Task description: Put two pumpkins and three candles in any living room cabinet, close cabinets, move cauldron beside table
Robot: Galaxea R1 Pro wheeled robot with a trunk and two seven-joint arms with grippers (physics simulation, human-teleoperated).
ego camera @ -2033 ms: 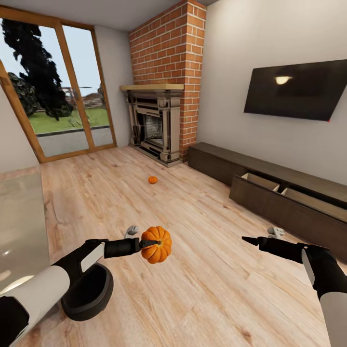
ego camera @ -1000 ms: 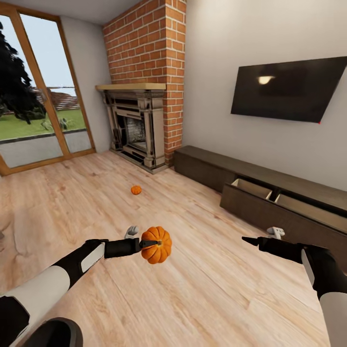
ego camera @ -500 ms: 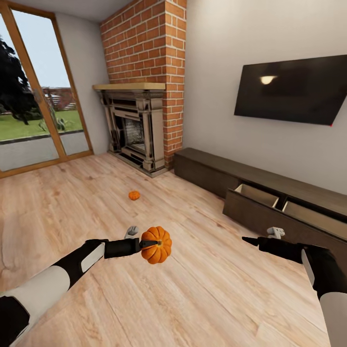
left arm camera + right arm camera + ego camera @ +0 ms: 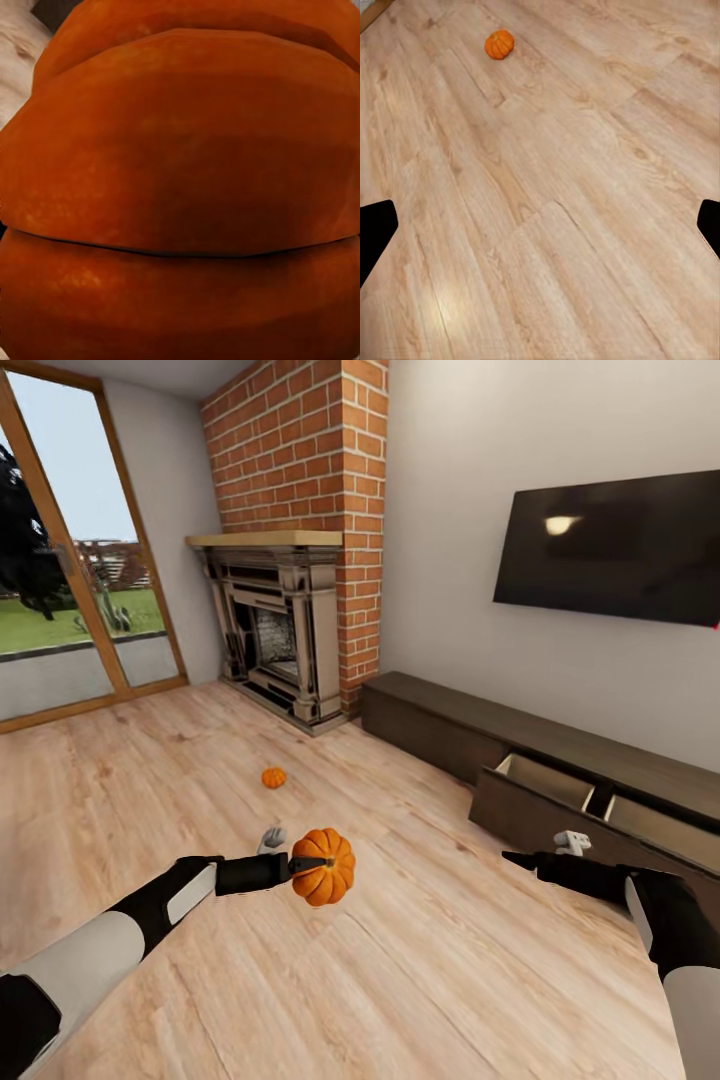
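My left gripper [image 4: 306, 865] is shut on an orange ribbed pumpkin [image 4: 325, 868], held above the wood floor; its skin fills the left wrist view [image 4: 180, 180]. A second, smaller-looking pumpkin [image 4: 274, 777] [image 4: 499, 43] lies on the floor farther off, toward the fireplace. One pale grey piece just beyond my left forearm is part of my left gripper, another [image 4: 572, 843] is part of my right gripper. My right gripper [image 4: 515, 857] [image 4: 540, 225] is open and holds nothing. The long dark cabinet [image 4: 440, 725] runs along the right wall, with two drawers [image 4: 545, 780] pulled out.
A brick chimney with a fireplace [image 4: 285, 630] stands in the far corner. Glass patio doors [image 4: 70, 600] are at the left, and a wall-mounted TV [image 4: 610, 550] hangs above the cabinet. Open wood floor [image 4: 420, 960] stretches between me and the cabinet.
The whole view has swung right, so the camera moved; the cauldron and glass table seen two seconds ago have left the picture. Both arms keep their pose and the pumpkin stays gripped.
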